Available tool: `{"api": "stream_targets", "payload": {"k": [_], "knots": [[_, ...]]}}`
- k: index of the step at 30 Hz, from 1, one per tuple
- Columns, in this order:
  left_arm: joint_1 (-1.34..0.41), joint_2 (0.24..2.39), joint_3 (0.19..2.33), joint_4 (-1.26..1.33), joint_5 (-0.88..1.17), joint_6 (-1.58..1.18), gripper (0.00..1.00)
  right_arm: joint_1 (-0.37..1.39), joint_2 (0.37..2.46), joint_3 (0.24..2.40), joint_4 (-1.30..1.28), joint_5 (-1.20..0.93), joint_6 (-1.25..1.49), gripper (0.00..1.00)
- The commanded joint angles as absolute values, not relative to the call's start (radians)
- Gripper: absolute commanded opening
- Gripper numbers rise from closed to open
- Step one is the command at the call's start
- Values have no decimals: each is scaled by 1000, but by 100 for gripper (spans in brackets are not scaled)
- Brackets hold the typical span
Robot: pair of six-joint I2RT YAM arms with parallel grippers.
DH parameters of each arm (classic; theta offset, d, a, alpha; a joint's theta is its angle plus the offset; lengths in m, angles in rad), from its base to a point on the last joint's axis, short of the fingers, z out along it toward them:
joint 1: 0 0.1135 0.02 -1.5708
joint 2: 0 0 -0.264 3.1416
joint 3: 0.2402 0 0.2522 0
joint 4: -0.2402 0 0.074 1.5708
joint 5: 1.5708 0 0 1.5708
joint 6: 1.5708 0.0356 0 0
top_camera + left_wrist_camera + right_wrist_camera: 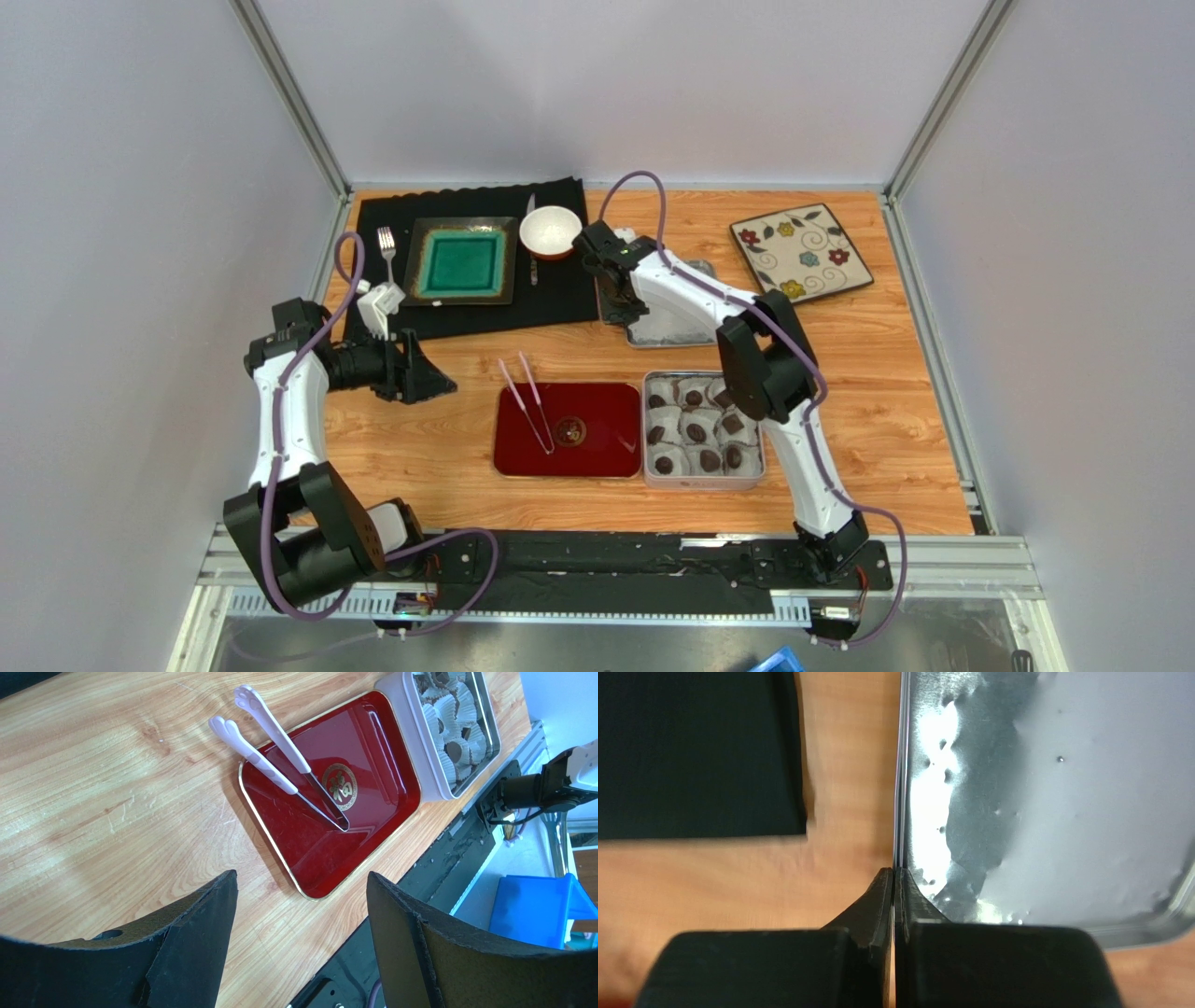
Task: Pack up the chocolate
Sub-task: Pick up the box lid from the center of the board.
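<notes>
Several dark brown chocolates [710, 458] sit in white paper cups inside the open grey tin [648, 427] at the front centre-right; the tin also shows in the left wrist view [414, 735] with a chocolate [460, 750]. The tin's metal lid [673, 329] lies farther back. My right gripper [615, 291] is shut on the lid's left rim; the right wrist view shows the fingertips [896, 875] pinched on the thin edge of the lid [1053, 798]. My left gripper [428, 378] is open and empty above the table, left of the red tray; its jaws [302, 875] stand wide apart.
A red tray [603, 448] [372, 812] lies left of the tin with white tongs [526, 399] [281, 742] resting on it. At the back are a black mat [463, 315], a green plate [460, 263], a fork [387, 252], a white bowl [550, 231] and a floral plate [800, 252].
</notes>
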State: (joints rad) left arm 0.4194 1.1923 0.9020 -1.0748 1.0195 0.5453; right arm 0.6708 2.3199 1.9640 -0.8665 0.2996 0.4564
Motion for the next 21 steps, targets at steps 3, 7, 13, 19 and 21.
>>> {"api": "stream_targets", "payload": {"k": [3,7,13,19,21], "knots": [[428,1183,919,-1078,1090,565,77,678,1824,1752,-729,117,477,0],[428,1192,936,-1077,1189,532,79,669,1556,1611,-564,-64,515,0],[416,1226,948,-1060,1468,499,90,634,1166,1271,-127,-324,753,0],[283,1284,939,-1109,1706,570,92,627,849,751,553,-259,1221,0],[208,1302,959,-1181,1764,610,92,627,819,665,740,-195,1328,0]]}}
